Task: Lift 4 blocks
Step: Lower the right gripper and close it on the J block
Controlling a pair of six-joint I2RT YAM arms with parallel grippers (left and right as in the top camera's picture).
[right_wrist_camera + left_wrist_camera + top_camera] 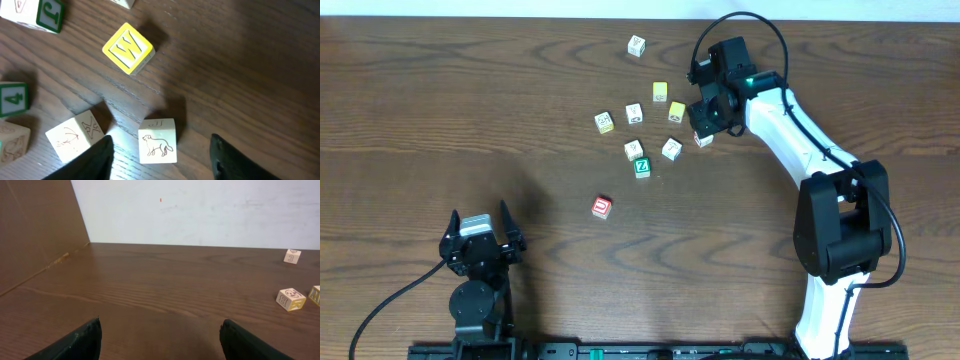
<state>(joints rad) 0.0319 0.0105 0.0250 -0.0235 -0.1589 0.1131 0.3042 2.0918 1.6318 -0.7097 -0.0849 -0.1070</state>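
My right gripper (704,128) hangs open over a white-faced block (703,139) at the right end of the cluster. In the right wrist view this block (157,141), with a dog drawing on it, lies on the table between the black fingers (95,160), with a gap on each side of my right gripper (160,150). A second white-faced block (75,135) lies just left of it. The green-faced block (642,167) and the red-faced block (602,207) sit further left. My left gripper (480,235) stands open and empty near the front edge, and it shows the same in its wrist view (161,322).
Yellow-faced cubes (660,91) (676,111) lie behind the cluster, one with a W (128,48). More white cubes (634,113) (633,150) and one apart at the back (636,45). A brown board (35,225) stands to the left of my left arm.
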